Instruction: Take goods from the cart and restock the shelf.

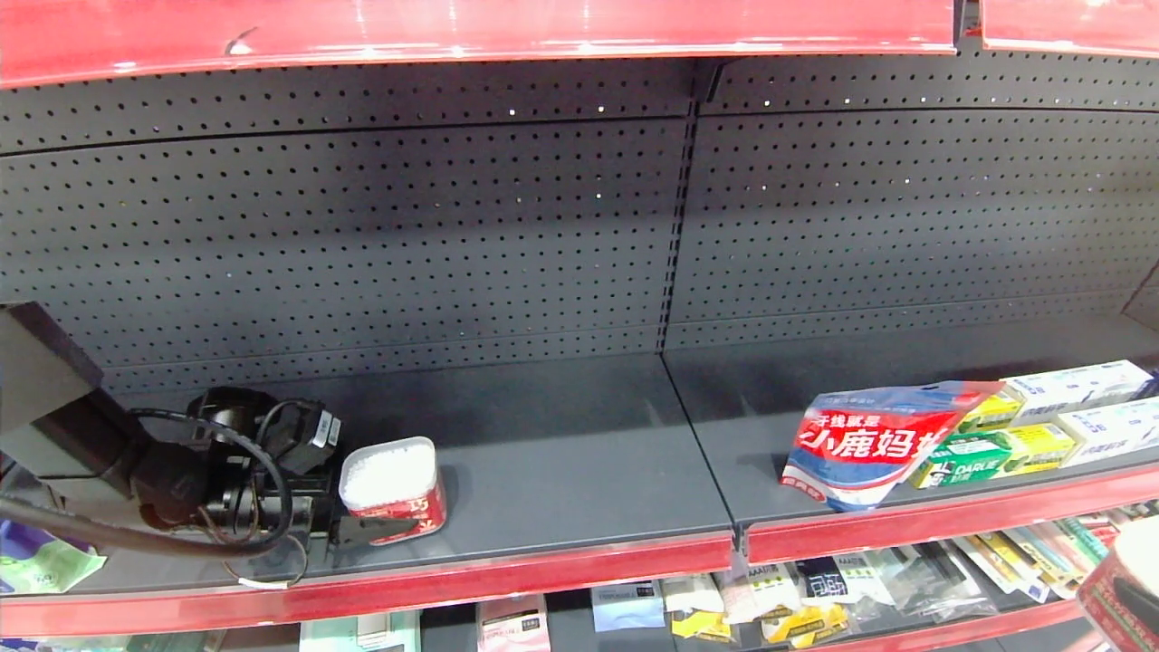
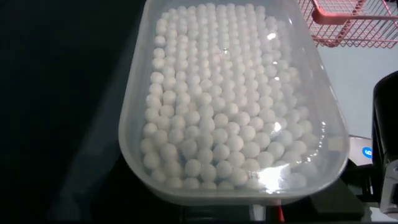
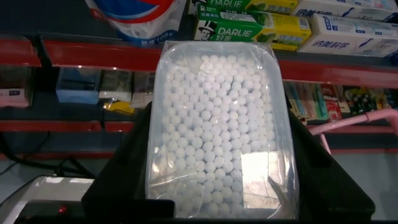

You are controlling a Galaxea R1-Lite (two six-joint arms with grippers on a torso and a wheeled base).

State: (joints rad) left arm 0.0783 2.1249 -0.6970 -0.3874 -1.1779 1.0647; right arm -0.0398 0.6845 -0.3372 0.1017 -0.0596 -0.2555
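Observation:
A clear-lidded box of white cotton swabs [image 1: 391,487] with a red label stands on the grey shelf [image 1: 579,471] at its left end. My left gripper [image 1: 364,509] is shut on it from the left, one dark finger [image 1: 376,530] lying along its front side. In the left wrist view the same swab box [image 2: 230,106] sits close up. At the lower right corner my right gripper [image 1: 1134,593] is shut on a second swab box [image 1: 1121,566], held below the shelf edge. That second box [image 3: 217,124] sits between the dark fingers [image 3: 124,177] in the right wrist view.
A blue and red pouch [image 1: 869,444] leans at the shelf's right part, with green toothpaste boxes [image 1: 987,453] and white boxes [image 1: 1077,385] behind it. The lower shelf [image 1: 815,589] holds several packets. A pink cart [image 2: 354,22] shows behind the left box. The shelf's middle is bare.

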